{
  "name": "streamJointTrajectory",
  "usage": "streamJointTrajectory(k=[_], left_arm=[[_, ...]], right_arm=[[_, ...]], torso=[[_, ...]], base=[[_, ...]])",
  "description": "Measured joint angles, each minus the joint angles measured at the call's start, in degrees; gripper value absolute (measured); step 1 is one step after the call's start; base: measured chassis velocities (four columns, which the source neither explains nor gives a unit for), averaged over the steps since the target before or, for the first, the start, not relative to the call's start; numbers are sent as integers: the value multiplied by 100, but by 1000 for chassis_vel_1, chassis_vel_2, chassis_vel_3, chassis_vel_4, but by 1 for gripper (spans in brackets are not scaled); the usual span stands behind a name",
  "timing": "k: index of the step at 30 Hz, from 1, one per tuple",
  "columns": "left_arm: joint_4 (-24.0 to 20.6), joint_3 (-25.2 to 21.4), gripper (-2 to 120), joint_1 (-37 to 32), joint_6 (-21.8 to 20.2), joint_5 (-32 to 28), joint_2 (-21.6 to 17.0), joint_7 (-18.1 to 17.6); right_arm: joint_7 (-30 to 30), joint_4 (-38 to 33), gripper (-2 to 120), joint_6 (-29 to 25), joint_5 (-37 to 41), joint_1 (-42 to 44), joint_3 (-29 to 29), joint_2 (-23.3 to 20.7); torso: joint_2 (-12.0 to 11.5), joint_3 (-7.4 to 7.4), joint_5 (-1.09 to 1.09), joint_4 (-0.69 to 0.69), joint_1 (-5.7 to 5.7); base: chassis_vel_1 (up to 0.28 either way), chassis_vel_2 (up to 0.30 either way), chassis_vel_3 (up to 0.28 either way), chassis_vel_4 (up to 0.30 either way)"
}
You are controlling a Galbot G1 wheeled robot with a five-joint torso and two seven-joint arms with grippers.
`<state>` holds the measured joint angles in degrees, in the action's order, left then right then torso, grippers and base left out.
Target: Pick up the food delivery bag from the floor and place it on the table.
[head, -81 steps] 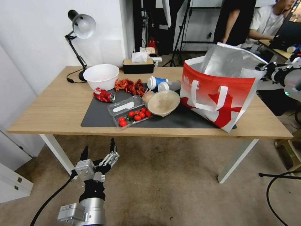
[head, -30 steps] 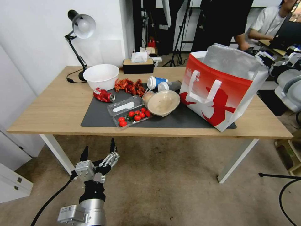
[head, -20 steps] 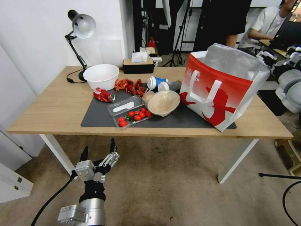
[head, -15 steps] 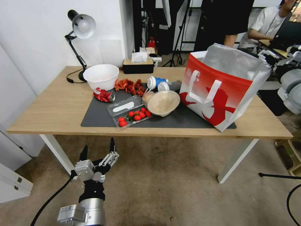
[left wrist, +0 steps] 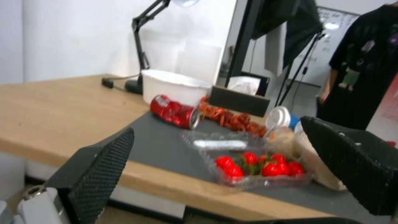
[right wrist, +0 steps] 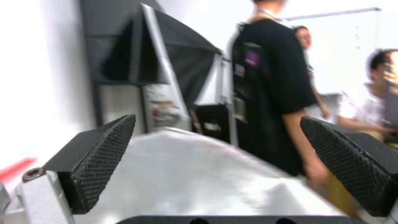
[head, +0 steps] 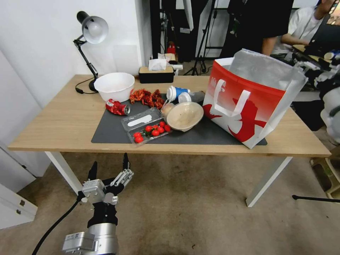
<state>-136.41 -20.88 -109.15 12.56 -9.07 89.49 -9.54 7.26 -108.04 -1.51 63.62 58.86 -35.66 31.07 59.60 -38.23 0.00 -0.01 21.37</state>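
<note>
I see the food delivery bag (head: 249,102) standing on the table (head: 63,120), right of frame, its base partly on the dark mat (head: 113,132) (foil flap up). Left gripper (head: 109,169) sits lower left over the floor (head: 198,212), jaws wide apart, empty. Right gripper (right wrist: 219,161) is w/ fingers spread wide, nothing held, foil just beyond.

One food delivery bag (head: 248,102) stands at the desk's (head: 63,120) three o'clock end. Two bowls: a white bowl (head: 114,86) at eleven o'clock and a tan bowl (head: 184,115) at centre. One crushed can (head: 117,107), one lamp (head: 88,39), one tomato tray (head: 147,127), one tissue box (head: 156,74).
</note>
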Motion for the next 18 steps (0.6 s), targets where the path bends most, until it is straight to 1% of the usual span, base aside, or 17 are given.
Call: streamJointTrajectory(k=[1, 2, 3, 5, 6, 9, 10, 12, 13, 14, 18], left_arm=[[-6, -10, 100, 11, 23, 8, 6, 61], [-6, -10, 100, 11, 23, 8, 6, 61], [-23, -19, 100, 20, 43, 13, 14, 126], [-56, -31, 100, 27, 64, 33, 28, 243], [-56, -31, 100, 27, 64, 33, 28, 243], [-109, -40, 100, 29, 93, 115, 59, 396], [-109, -40, 100, 29, 93, 115, 59, 396], [-133, -51, 100, 23, 135, 142, 74, 464], [-139, -53, 100, 16, 154, 153, 82, 482], [-139, -53, 100, 16, 154, 153, 82, 482], [-161, -44, 100, -30, 217, 287, 126, 528]], right_arm=[[27, -325, 100, -101, -64, 301, -135, 55], [27, -325, 100, -101, -64, 301, -135, 55], [84, -616, 100, -184, -143, 609, -255, 137], [233, -1184, 100, -286, -341, 1157, -447, 350], [233, -1184, 100, -286, -341, 1157, -447, 350], [481, -2094, 100, -415, -857, 1945, -606, 745], [481, -2094, 100, -415, -857, 1945, -606, 745], [602, -2604, 100, -457, -1227, 2315, -566, 1003], [638, -2769, 100, -467, -1379, 2426, -513, 1102], [638, -2769, 100, -467, -1379, 2426, -513, 1102], [805, -3255, 100, -492, -2157, 2929, -298, 1533]], torso=[[0, 0, -2, 1, 0], [0, 0, -2, 1, 0], [0, 0, -2, 3, 0], [0, 0, -1, 1, 0], [0, 0, -1, 1, 0], [0, 0, 0, 0, 0], [0, 0, 0, 0, 0], [1, 1, -2, 0, -1], [0, 1, -1, 0, -2], [0, 1, -1, 0, -2], [0, 0, -2, 2, -1]], base=[[0, 0, 0, 0], [0, 0, 0, 0], [0, 0, 0, 0], [0, 0, 0, 0], [0, 0, 0, 0], [0, 0, 0, 0], [0, 0, 0, 0], [0, 0, 0, 0], [0, 0, 0, 0], [0, 0, 0, 0], [0, 0, 0, 0]])
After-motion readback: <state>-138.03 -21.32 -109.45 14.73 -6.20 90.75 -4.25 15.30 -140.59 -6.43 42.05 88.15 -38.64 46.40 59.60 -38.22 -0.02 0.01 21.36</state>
